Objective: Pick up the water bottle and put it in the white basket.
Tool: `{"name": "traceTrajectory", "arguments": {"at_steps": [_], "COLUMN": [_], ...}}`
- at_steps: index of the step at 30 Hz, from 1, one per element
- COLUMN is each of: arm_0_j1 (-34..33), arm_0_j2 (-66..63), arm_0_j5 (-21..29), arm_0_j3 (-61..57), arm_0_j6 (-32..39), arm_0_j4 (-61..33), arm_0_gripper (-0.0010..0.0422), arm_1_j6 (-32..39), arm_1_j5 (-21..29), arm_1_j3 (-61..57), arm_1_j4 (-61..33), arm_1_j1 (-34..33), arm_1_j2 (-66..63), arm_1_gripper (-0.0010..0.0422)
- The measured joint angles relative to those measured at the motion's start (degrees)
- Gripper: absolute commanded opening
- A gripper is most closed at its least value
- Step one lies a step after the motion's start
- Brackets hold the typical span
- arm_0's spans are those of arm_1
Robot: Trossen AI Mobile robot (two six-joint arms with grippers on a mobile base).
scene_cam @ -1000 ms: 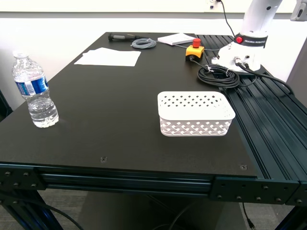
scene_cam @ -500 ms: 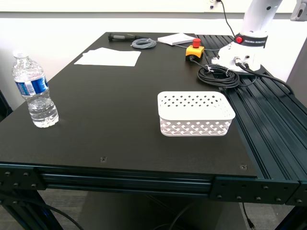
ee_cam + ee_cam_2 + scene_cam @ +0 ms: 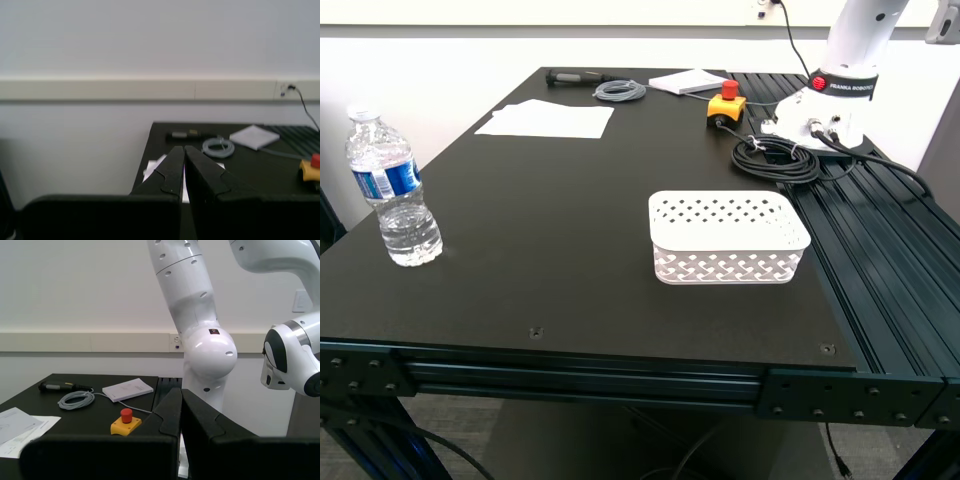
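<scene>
With my first gripper (image 3: 184, 172) and my second gripper (image 3: 180, 412) both pinched together and empty, the tall water bottle (image 3: 390, 190), standing well apart from the white basket (image 3: 728, 237), could topple if nudged.

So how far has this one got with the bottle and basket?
Nothing looks done yet. The water bottle stands upright near the table's edge at the exterior view's left, untouched, and the white basket sits empty, well apart from it. My first gripper and my second gripper are both shut on nothing, and neither arm shows in the exterior view. Reaching, grasping, carrying and placing all remain.
</scene>
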Motion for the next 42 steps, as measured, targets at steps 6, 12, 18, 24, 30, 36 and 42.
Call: {"name": "traceTrajectory", "arguments": {"at_steps": [6,12,18,24,30,36,42], "arm_0_j1": [0.0,0.0,0.0,0.0,0.0,0.1,0.1], "arm_0_j2": [0.0,0.0,0.0,0.0,0.0,0.0,0.0], "arm_0_j5": [0.0,0.0,0.0,0.0,0.0,0.0,0.0], "arm_0_j3": [0.0,0.0,0.0,0.0,0.0,0.0,0.0], "arm_0_j6": [0.0,0.0,0.0,0.0,0.0,0.0,0.0], "arm_0_j4": [0.0,0.0,0.0,0.0,0.0,0.0,0.0], "arm_0_gripper": [0.0001,0.0001,0.0001,0.0001,0.0001,0.0001,0.0001], "arm_1_j6": [0.5,-1.4,-2.6,-2.4,-2.5,-3.0,-3.2], "arm_1_j5": [-8.1,-7.5,-1.6,7.5,7.3,14.8,14.8], "arm_1_j3": [1.0,0.7,-2.3,-7.3,-9.4,-9.2,-8.7], "arm_1_j4": [-25.0,-40.4,-41.9,-42.5,-41.3,-41.1,-40.6], "arm_1_j1": [0.0,0.0,0.0,0.0,0.0,-0.1,-0.1], "arm_1_j2": [-4.3,-7.9,-7.6,-7.6,-7.6,-7.6,-7.6], "arm_1_gripper": [0.0000,0.0000,0.0000,0.0000,0.0000,0.0000,0.0038]}}
